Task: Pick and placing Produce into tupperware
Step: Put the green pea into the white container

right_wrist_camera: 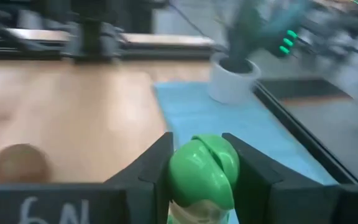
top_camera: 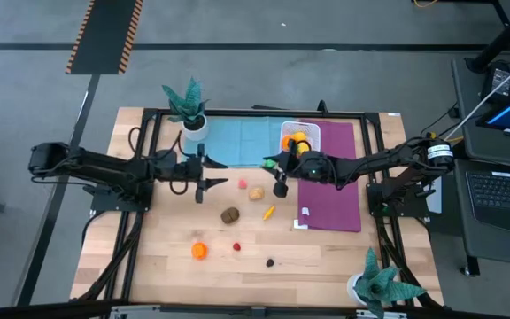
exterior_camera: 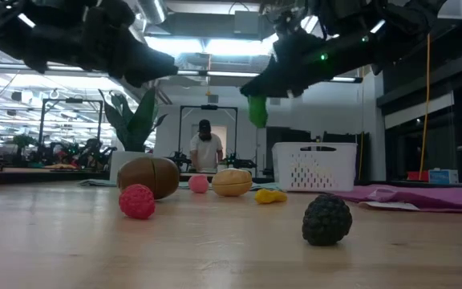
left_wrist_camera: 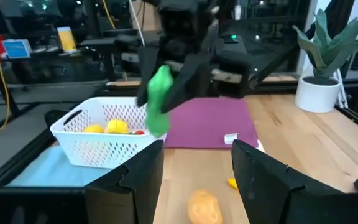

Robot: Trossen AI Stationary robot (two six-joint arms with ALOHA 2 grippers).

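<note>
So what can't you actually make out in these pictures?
- Contents of the tupperware: in the high view the right gripper and its arm cover part of it; in the left wrist view its wall hides what lies low.
- The green piece: the right wrist view cuts it off at the bottom edge.
- The person in the low view: too far off to make out.

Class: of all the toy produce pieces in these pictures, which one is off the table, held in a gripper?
The green piece, clamped in the right gripper; every other piece lies on the table or in the tupperware.
</note>
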